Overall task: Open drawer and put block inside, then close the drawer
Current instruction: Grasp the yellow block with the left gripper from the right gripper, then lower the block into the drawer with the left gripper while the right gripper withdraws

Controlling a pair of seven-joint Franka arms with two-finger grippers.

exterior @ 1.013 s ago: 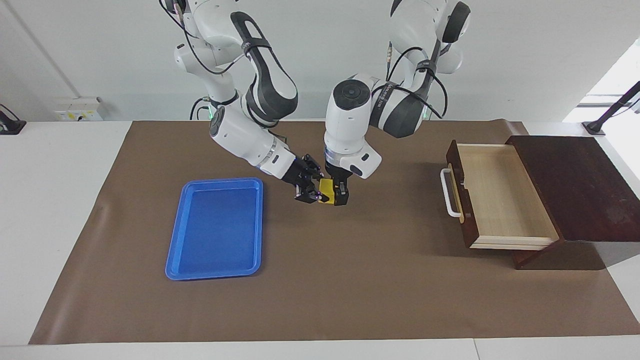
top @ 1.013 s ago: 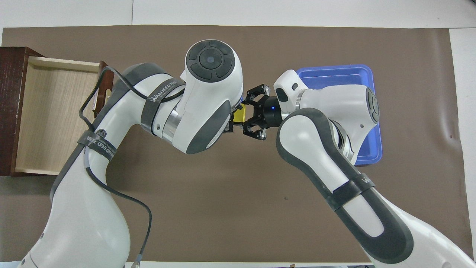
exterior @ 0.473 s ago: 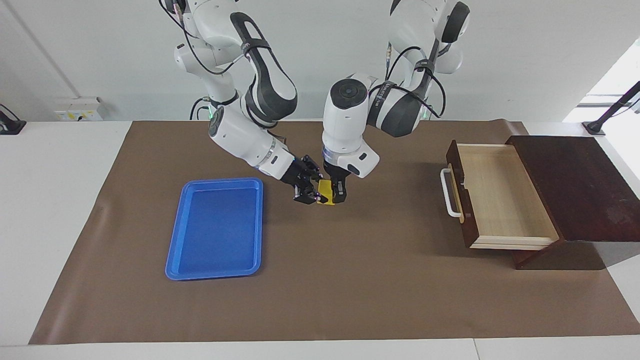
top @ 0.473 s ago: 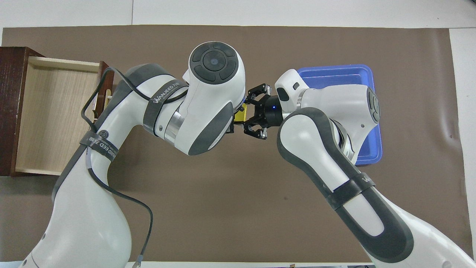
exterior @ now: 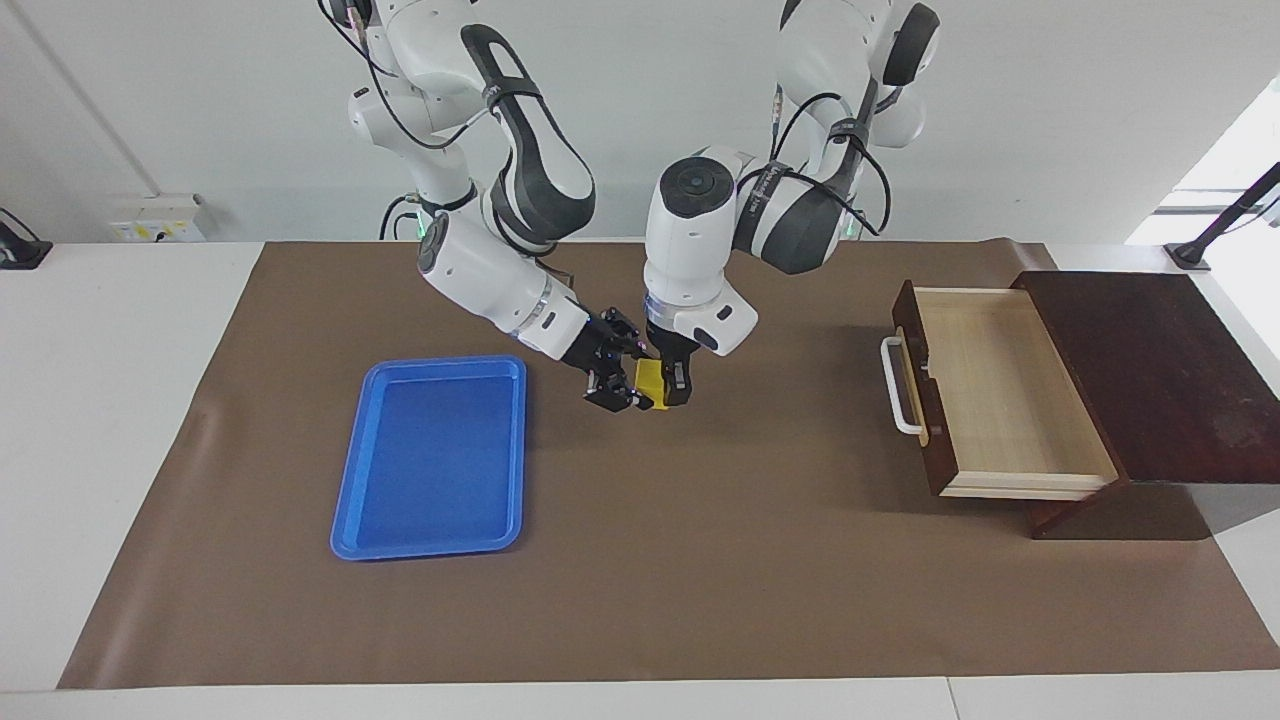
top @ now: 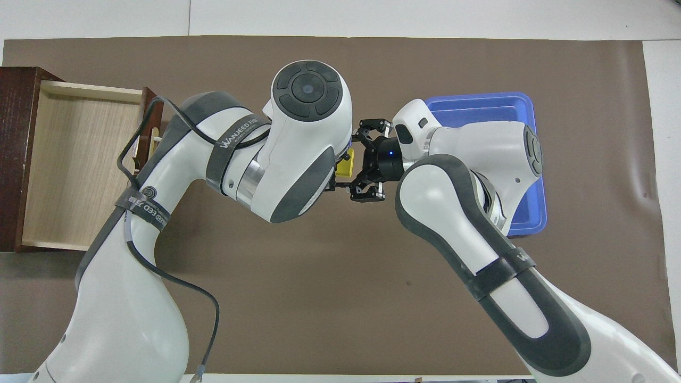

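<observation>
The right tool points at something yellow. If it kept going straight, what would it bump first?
Probably the block. The right tool, now open, aims sideways at it from the blue tray side, and the left tool is shut on it from above. Whether they touch is unclear.

Left tool point(exterior: 668, 385) pointing down, clamped shut; right tool point(exterior: 622, 385) angled beside it, fingers spread.

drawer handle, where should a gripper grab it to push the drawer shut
Judging by its pose, grip the white bar handle at mid-length, coming from in front of the open drawer. The bar stands clear of the dark front, so fingers could close across it, and a centred hold should push it in straight.
</observation>
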